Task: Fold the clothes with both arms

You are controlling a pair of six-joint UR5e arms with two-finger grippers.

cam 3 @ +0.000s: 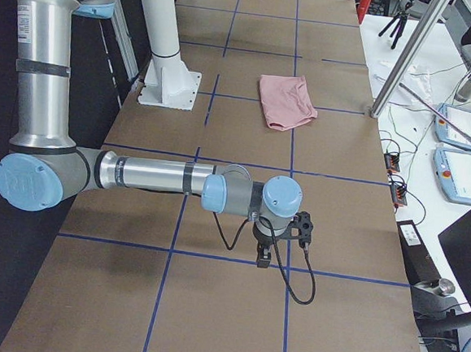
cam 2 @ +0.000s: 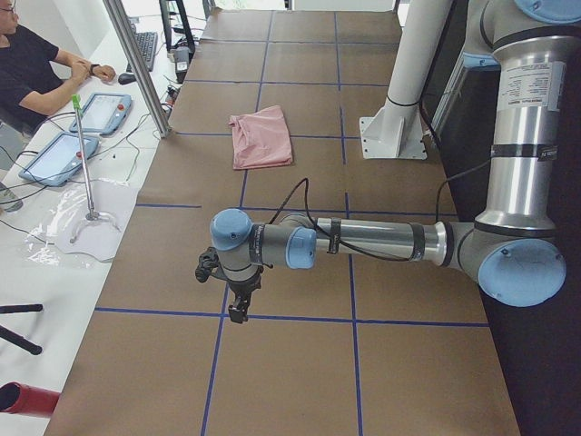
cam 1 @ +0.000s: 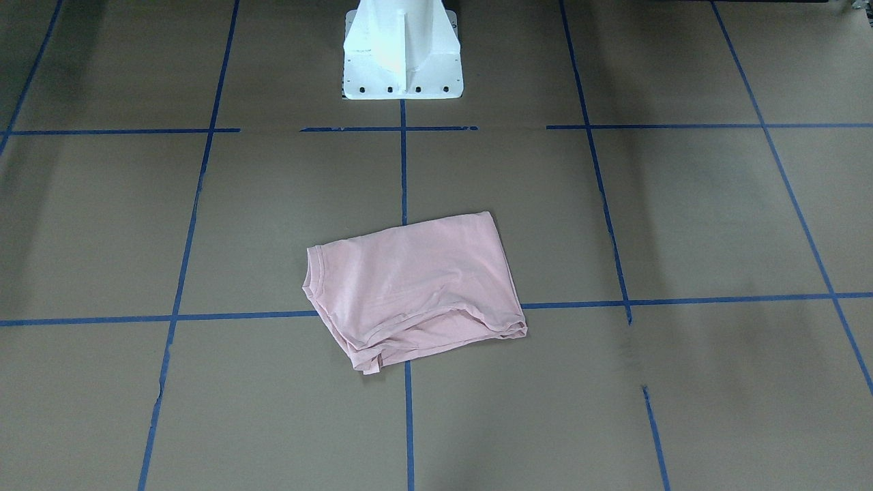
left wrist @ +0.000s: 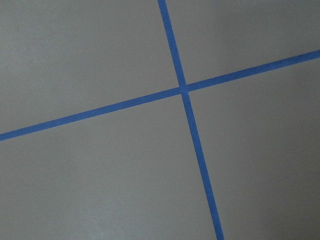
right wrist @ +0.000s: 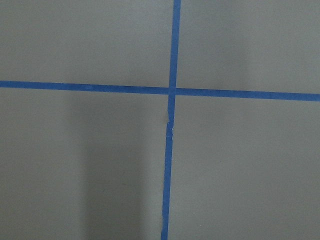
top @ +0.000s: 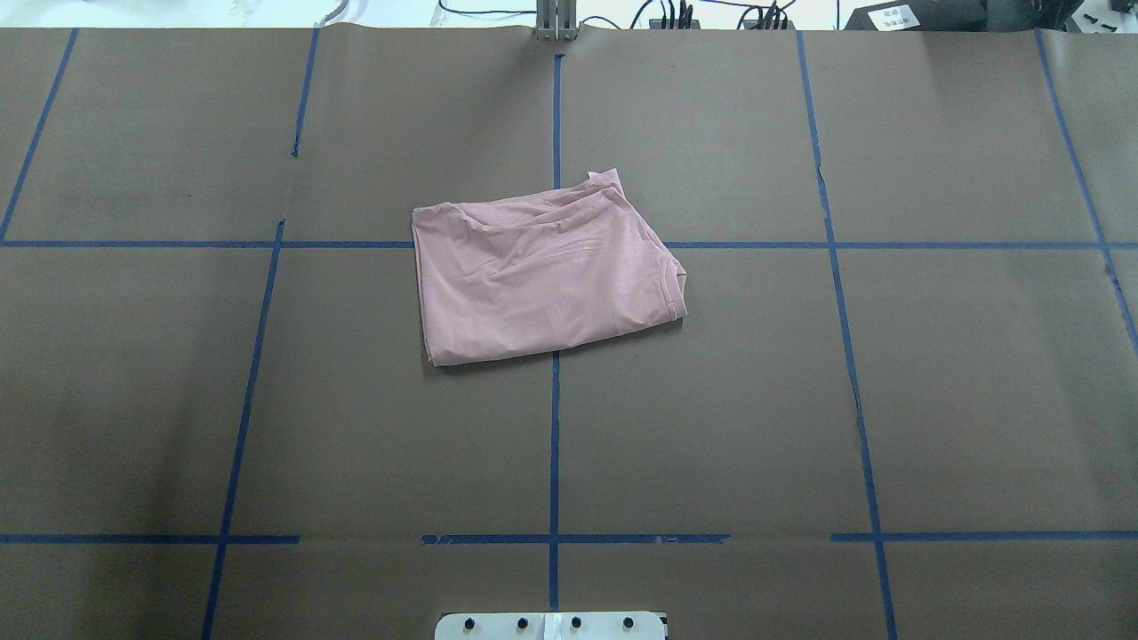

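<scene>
The clothes (cam 1: pixel 416 286) are a pale pink T-shirt lying folded into a rough rectangle near the table's middle, with no print showing (top: pixel 542 276) (cam 2: pixel 260 136) (cam 3: pixel 285 101). Both arms are held far from it at the table's two ends. The left gripper (cam 2: pixel 238 304) hangs over a blue tape crossing, and only the left side view shows it; I cannot tell if it is open or shut. The right gripper (cam 3: pixel 263 256) hangs the same way at the other end, state also unclear. Both wrist views show only brown table and crossed blue tape.
The white pedestal base (cam 1: pixel 402 54) stands at the robot's edge of the table (top: pixel 551 627). A seated person (cam 2: pixel 27 73) with tablets (cam 2: pixel 100 113) is at the far side, beside a metal post (cam 2: pixel 136 64). More tablets (cam 3: pixel 458 153) and cables lie beyond the table's edge.
</scene>
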